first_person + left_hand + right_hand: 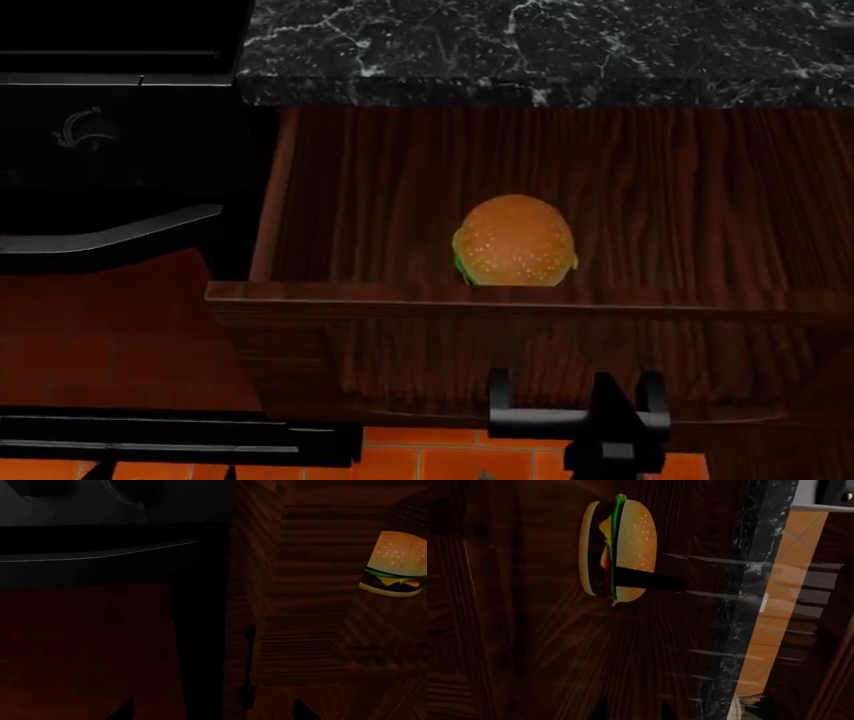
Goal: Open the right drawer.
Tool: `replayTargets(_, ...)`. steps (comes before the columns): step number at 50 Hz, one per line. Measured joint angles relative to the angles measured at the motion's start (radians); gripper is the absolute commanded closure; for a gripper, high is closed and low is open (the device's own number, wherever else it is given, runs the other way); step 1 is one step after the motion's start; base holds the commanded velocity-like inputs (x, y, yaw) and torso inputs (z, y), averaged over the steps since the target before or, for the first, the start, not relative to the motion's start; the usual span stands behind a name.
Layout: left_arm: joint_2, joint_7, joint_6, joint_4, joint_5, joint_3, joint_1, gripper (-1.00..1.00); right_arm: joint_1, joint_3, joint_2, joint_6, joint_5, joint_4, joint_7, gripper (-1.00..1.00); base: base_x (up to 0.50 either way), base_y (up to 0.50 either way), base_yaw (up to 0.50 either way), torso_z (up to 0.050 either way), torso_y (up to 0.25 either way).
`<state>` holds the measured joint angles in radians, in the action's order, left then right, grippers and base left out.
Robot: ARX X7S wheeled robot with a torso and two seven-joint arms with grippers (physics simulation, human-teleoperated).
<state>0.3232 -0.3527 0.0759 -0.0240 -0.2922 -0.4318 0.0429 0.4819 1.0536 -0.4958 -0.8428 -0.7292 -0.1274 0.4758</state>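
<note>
The right drawer [400, 345] is dark reddish-brown wood and stands pulled far out from under the counter. Its deep box is open to view, and a burger [515, 240] lies inside. The short dark bar handle [541, 420] is on the front panel. My right gripper [607, 425] is at that handle with its jaws close together, shut on the bar. Its wrist view shows the burger [620, 545] and only the tips of the gripper [632, 712]. My left gripper [211, 712] is open and empty, low beside the drawer's left wall [293, 605].
The black oven [107, 130] with its long grey handle [120, 238] stands left of the drawer. The black marble counter [534, 50] overhangs behind it. Orange floor tiles [427, 465] show below the drawer front. The burger also shows in the left wrist view [395, 565].
</note>
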Motion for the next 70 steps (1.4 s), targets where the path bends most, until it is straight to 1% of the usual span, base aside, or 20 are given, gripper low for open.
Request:
replayTargets(6, 0.001, -0.001, -0.001, 0.001, 0.000, -0.002, 0.001, -1.00, 0.003, 0.006, -0.009, -0.010, -0.012, 0.019, -0.032, 1.00, -0.12, 0.00, 0.00, 0.000, 0.000)
replayTargets(39, 0.006, -0.005, 0.002, -0.001, -0.005, -0.010, 0.004, -1.00, -0.004, 0.002, -0.002, 0.006, -0.001, 0.003, 0.004, 1.00, -0.12, 0.00, 0.00, 0.000, 0.000)
replayTargets(51, 0.007, -0.004, 0.006, 0.004, -0.008, -0.012, 0.006, -1.00, -0.001, 0.004, -0.006, 0.010, -0.002, 0.006, -0.002, 1.00, -0.12, 0.00, 0.00, 0.000, 0.000)
replayTargets(63, 0.008, -0.006, 0.007, 0.005, -0.010, -0.015, 0.006, -1.00, 0.005, 0.012, -0.017, -0.005, -0.034, 0.030, -0.059, 1.00, -0.12, 0.00, 0.00, 0.001, 0.000)
replayTargets(70, 0.009, -0.007, 0.008, 0.005, -0.011, -0.016, 0.007, -1.00, 0.002, 0.009, -0.011, 0.004, -0.025, 0.017, -0.039, 1.00, -0.11, 0.00, 0.00, 0.000, 0.000)
